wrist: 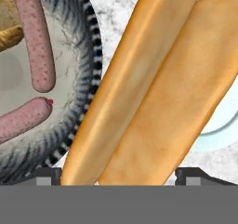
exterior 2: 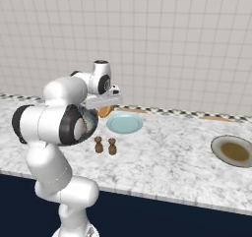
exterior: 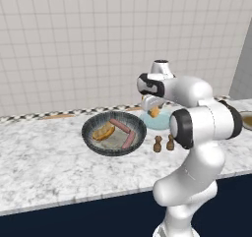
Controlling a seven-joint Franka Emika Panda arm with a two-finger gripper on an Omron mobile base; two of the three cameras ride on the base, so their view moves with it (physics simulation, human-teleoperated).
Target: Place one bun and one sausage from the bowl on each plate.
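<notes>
My gripper [wrist: 121, 176] is shut on a long golden bun [wrist: 153, 88] that runs up between both fingertips. It hangs above the counter between the bowl [exterior: 88, 133] and the pale blue plate [exterior: 151, 122], at the plate's near-left edge [exterior 2: 125, 123]. From the base views the held bun [exterior: 154, 111] shows as a small orange end under the hand [exterior 2: 104, 111]. The dark ribbed bowl [wrist: 88, 79] holds another bun [exterior: 104, 131] and two pink sausages [exterior: 119, 125] [exterior: 129, 139]. The brown-centred plate [exterior 2: 235, 151] lies far right.
Two small brown shakers [exterior: 157, 144] [exterior: 170, 142] stand on the marble counter just in front of the blue plate. A tiled wall backs the counter. The counter's front edge runs along the dark cabinet below.
</notes>
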